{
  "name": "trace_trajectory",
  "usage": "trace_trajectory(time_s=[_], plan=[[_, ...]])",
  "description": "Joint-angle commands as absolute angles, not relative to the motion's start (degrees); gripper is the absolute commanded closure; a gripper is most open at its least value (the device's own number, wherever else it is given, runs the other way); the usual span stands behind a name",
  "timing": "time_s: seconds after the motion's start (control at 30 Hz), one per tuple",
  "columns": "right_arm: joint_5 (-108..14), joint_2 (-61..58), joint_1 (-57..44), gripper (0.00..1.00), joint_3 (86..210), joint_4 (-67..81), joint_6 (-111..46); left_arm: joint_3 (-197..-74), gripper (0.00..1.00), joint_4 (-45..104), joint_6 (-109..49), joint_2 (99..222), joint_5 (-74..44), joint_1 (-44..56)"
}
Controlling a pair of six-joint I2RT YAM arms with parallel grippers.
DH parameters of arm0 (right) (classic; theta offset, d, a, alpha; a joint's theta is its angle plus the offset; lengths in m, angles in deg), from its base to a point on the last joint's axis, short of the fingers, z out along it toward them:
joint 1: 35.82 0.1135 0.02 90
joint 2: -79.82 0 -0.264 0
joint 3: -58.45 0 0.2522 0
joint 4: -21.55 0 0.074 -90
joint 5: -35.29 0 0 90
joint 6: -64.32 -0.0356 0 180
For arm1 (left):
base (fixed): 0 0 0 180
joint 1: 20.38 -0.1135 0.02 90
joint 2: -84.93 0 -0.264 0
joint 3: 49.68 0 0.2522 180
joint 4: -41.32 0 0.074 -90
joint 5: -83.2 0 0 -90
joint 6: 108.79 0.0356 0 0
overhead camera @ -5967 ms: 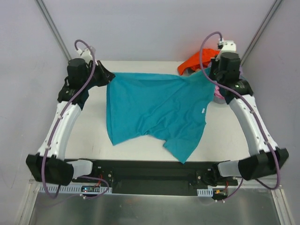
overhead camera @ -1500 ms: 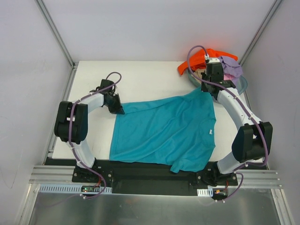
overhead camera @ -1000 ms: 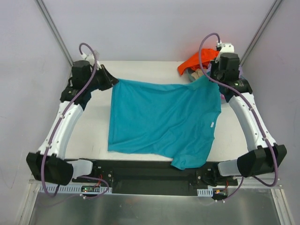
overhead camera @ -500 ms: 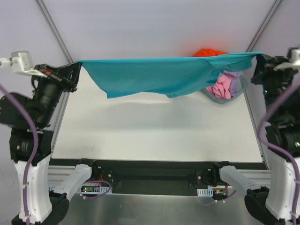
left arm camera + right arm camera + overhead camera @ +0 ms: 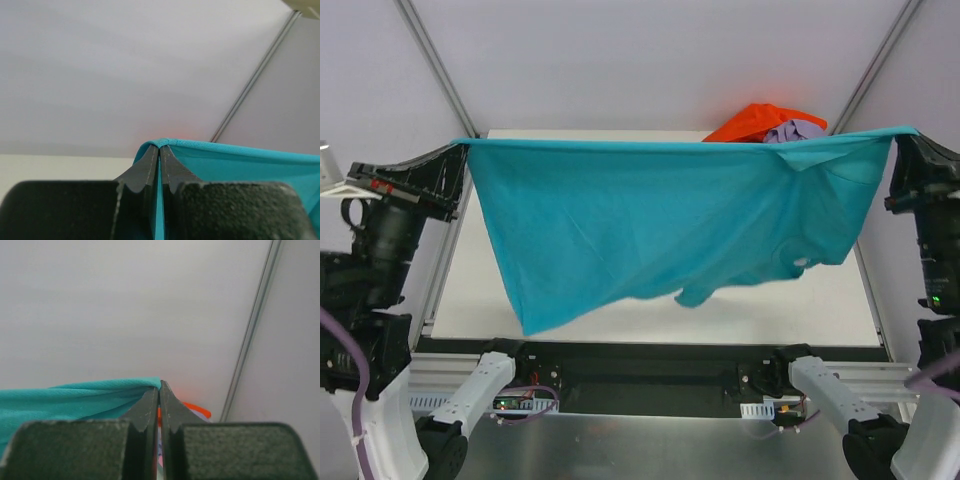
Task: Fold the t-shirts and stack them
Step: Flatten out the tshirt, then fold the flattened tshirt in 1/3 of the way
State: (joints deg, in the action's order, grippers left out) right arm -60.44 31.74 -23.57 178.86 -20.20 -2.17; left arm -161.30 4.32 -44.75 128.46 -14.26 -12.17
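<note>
Above the table (image 5: pixel 820 300) the teal t-shirt (image 5: pixel 660 230) hangs in the air like a curtain. It is stretched from over the table's left edge to over its right edge, and its lower border is loose and uneven, lowest toward the table's near left corner. I judge that the main risk is in the laying down. If the two arms descend at different speeds, or bring the cloth too near the table's front edge, the free lower part can fold under itself or fall over that edge, and the shirt would then lie wrinkled and not flat for folding. A second risk is at the table's far right corner, where the orange t-shirt (image 5: pixel 755 120) and the lavender t-shirt (image 5: pixel 795 130) lie in a heap just behind the hanging cloth. The teal cloth could catch them there and pull them along, or settle partly on them. The third risk is the hold itself, because each side is carried only by a small pinch of cloth, and a strong sideways pull may draw a corner out, so that one half drops. The left gripper (image 5: pixel 160 150), over the table's left edge, is clenched tight on the upper left corner of the teal t-shirt, with the hem visible between its jaws. The right gripper (image 5: pixel 160 390), over the table's right edge, is likewise clenched on the upper right corner.
</note>
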Motion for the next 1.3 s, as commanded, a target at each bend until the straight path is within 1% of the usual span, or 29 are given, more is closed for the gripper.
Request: trace_trajectory(time_s=[0.0, 0.1, 0.13, 0.23, 0.27, 0.33, 0.37, 0.4, 0.43, 0.47, 0.5, 0.6, 0.7, 0.83, 1.0, 1.27], plan=[[-66.8, 24.7, -23.8, 0.99, 173.7, -16.3, 0.9, -157.6, 1.00, 4.7, -42.7, 137.5, -9.2, -12.5], [-71.0, 19.3, -23.9, 0.99, 168.8, -11.6, 2.3, -151.8, 1.00, 5.5, -42.4, 143.0, -4.3, -12.6], [-72.8, 16.0, -23.9, 0.99, 165.8, -10.6, 2.5, -148.2, 1.00, 6.2, -42.3, 144.6, -3.1, -12.6], [-71.9, 10.5, -24.2, 0.99, 161.4, -7.4, 1.8, -142.7, 1.00, 9.7, -42.0, 151.9, -1.9, -13.2], [-71.1, 7.1, -24.4, 0.99, 160.6, -6.6, 1.2, -141.8, 1.00, 10.5, -42.3, 154.1, -2.0, -13.5], [-69.7, 2.5, -24.5, 0.99, 159.6, -5.7, -1.4, -140.1, 1.00, 12.9, -41.5, 161.5, -3.2, -14.4], [-68.3, -2.5, -24.6, 0.99, 159.2, -5.6, -2.6, -140.0, 1.00, 13.2, -41.2, 164.2, -3.6, -14.9], [-67.7, -5.1, -24.6, 0.99, 159.2, -5.3, -3.5, -140.0, 1.00, 13.8, -41.0, 170.0, -4.7, -15.5], [-67.3, -7.5, -24.6, 0.99, 159.4, -5.3, -5.2, -140.6, 1.00, 14.5, -41.4, 173.0, -6.2, -16.8], [-66.9, -13.1, -24.6, 0.99, 160.5, -5.3, -6.1, -141.2, 1.00, 14.7, -41.0, 176.0, -6.7, -17.5], [-66.7, -15.5, -24.6, 0.99, 161.2, -5.5, -6.5, -142.2, 1.00, 14.9, -40.8, 181.7, -8.6, -18.1], [-66.0, -24.5, -24.6, 0.99, 165.8, -7.0, -8.5, -146.8, 1.00, 15.0, -41.6, 191.8, -13.2, -20.0], [-65.1, -28.7, -24.6, 0.99, 168.7, -8.6, -9.8, -150.9, 1.00, 15.2, -42.8, 198.2, -19.6, -22.2], [-64.1, -29.3, -24.6, 0.99, 168.6, -8.9, -10.4, -152.1, 1.00, 15.4, -42.4, 200.3, -20.0, -22.3], [-63.1, -26.5, -24.7, 0.99, 165.3, -10.4, -12.3, -149.4, 1.00, 15.7, -42.4, 197.4, -19.2, -22.2], [-58.6, -15.8, -24.3, 0.99, 153.9, -19.4, -21.5, -138.2, 1.00, 16.0, -43.5, 188.4, -17.6, -22.3]])
